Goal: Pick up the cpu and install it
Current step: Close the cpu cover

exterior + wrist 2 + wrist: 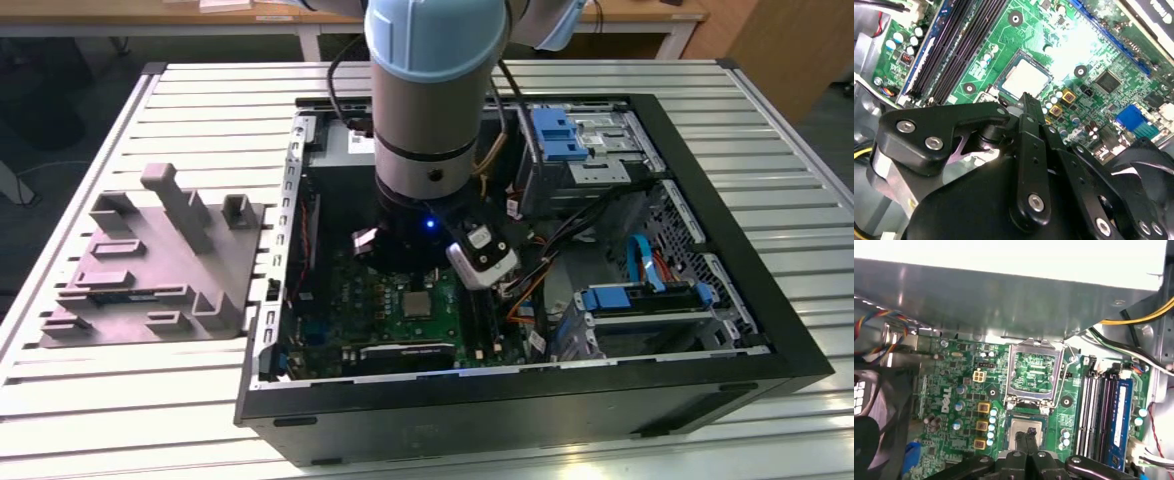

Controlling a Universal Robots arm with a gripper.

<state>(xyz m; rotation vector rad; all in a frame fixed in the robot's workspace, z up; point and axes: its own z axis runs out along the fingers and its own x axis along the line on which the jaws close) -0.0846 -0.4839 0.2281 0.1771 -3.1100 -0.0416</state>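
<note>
Inside the open computer case (694, 330), closed gripper (1028, 436) fingertips hover over the cpu (1024, 79), apparently seated in the green motherboard (954, 405); socket frame (1035, 374) open.

Claw over green motherboard, cpu seated in its socket.

Black claw (1025, 100) with bolted linkage arms, fingers pressed together, tip just above the near edge of the cpu (1024, 79); cpu flat, silvery-grey, square, lying within a blue-edged frame on the green motherboard (1089, 60). Black memory slots (961, 42) run beside it. Gold-coloured square components (1063, 102) and small capacitors cluster near the claw tip. Blue connector (1134, 121) farther off.
</note>
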